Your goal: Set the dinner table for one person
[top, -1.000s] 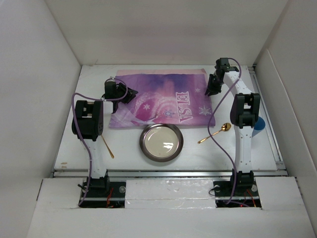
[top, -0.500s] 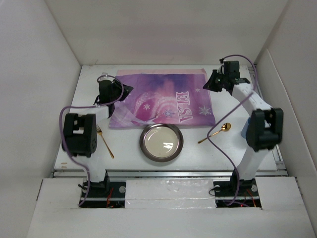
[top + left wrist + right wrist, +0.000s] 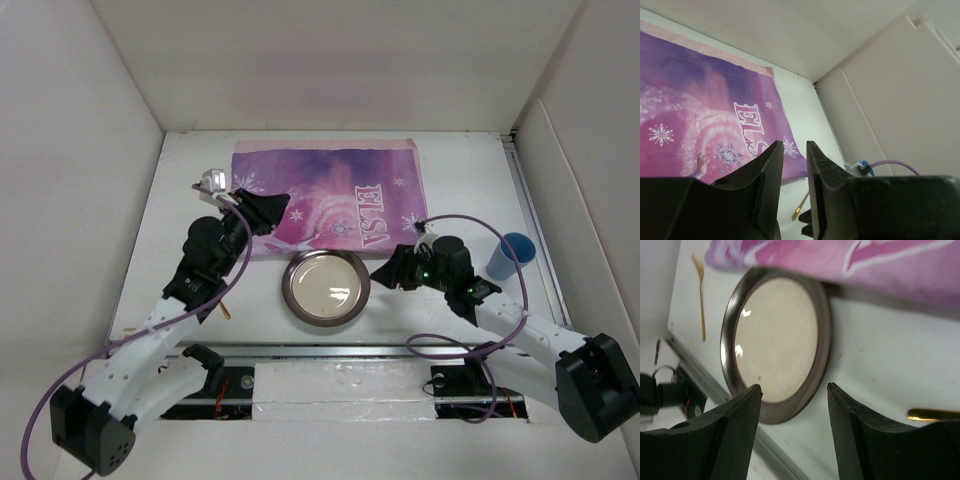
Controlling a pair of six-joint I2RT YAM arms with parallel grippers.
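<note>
Narrow empty gap at left gripper point(image 3: 793, 145), above mat point(image 3: 330, 190), near-left corner. Wide empty gap at right gripper point(image 3: 795, 387), low by plate point(image 3: 325, 287), perhaps clear of it. Table point(image 3: 460, 180) beneath all, plate on it beside mat.

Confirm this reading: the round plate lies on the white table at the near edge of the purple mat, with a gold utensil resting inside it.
One thing is wrong: the plate is empty. The right wrist view shows a gold utensil lying on the table beside the plate, not inside it. The rest holds: the plate lies on the white table at the near edge of the purple mat.
</note>
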